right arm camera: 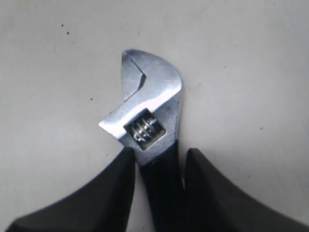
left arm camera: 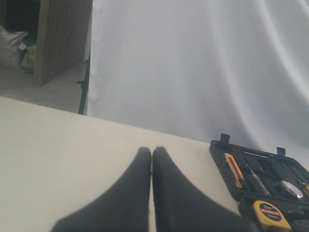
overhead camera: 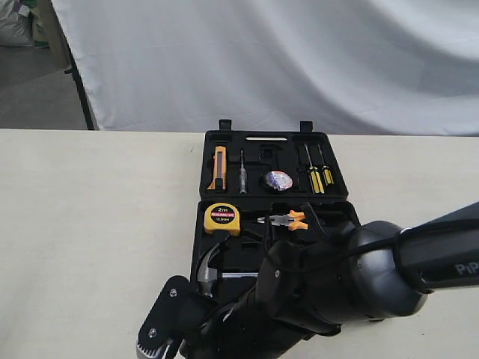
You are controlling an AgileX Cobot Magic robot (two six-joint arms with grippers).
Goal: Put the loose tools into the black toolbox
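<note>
The black toolbox (overhead camera: 262, 142) lies open mid-table, also in the left wrist view as the toolbox (left arm camera: 219, 152). The tape roll (overhead camera: 278, 180) sits in its far half and the claw hammer (overhead camera: 212, 268) in its near half. The adjustable wrench (right arm camera: 149, 101) lies on the table in front of the box, at its left corner. My right gripper (right arm camera: 159, 154) is part open around its black handle, with the silver head past the fingertips. In the exterior view the right gripper (overhead camera: 161, 336) is low at the bottom edge. My left gripper (left arm camera: 152, 151) is shut and holds nothing, above the table left of the box.
A yellow tape measure (overhead camera: 222, 218) and orange-handled pliers (overhead camera: 288, 219) rest in the near half. An orange utility knife (overhead camera: 219, 167) and screwdrivers (overhead camera: 318, 176) fill the far half. My right arm (overhead camera: 359, 277) covers the box's near right part. A white sheet hangs behind.
</note>
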